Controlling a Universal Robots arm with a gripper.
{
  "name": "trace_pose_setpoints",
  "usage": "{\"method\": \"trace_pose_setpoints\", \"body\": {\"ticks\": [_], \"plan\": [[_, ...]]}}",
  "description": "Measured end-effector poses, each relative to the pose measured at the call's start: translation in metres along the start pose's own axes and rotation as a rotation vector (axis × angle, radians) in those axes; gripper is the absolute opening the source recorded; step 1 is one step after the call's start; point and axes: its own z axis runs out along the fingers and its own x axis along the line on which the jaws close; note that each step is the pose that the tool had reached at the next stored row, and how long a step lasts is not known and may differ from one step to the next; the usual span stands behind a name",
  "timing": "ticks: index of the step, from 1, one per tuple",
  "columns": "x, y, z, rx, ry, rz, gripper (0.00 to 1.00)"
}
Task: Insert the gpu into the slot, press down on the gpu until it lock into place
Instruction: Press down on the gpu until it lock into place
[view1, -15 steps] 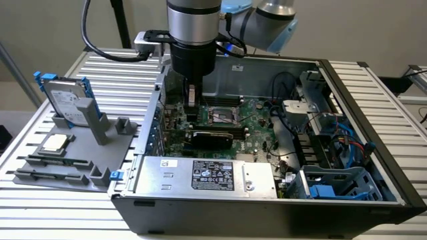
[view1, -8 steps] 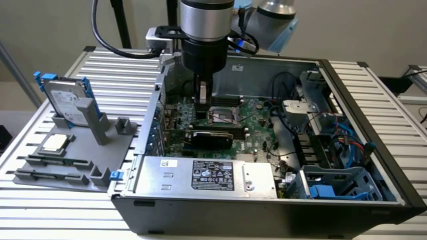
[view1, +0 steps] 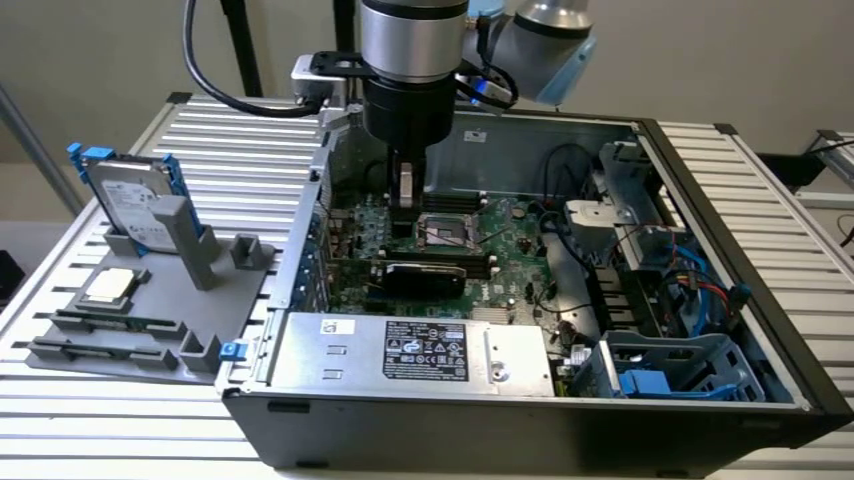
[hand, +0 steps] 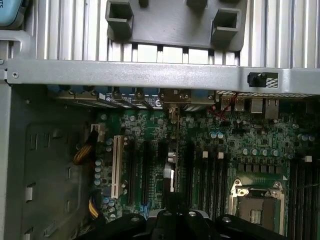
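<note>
With its fingers closed and holding nothing, the gripper (view1: 407, 205) hovers over the gpu (view1: 424, 273), upright mid-motherboard (view1: 514, 290); the pressing step seems in hand, calling for a straight push down.

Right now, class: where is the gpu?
In the exterior view the gpu stands on the green motherboard inside the case, below the gripper, between the CPU socket and the power-supply box.

A ribbed aluminium table (view1: 787, 340) of parallel slats carries the scene. An open black computer case (view1: 534, 425) sits directly on it, and just beside the case, toward the exterior view's left, lies a grey parts holder (view1: 160, 320) with slots and upright posts, also resting on the slats.
</note>
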Motion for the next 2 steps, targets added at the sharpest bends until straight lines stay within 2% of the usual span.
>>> {"method": "trace_pose_setpoints", "body": {"ticks": [2], "plan": [[0.0000,0.0000,0.0000,0.0000,0.0001,0.000,0.11]]}}
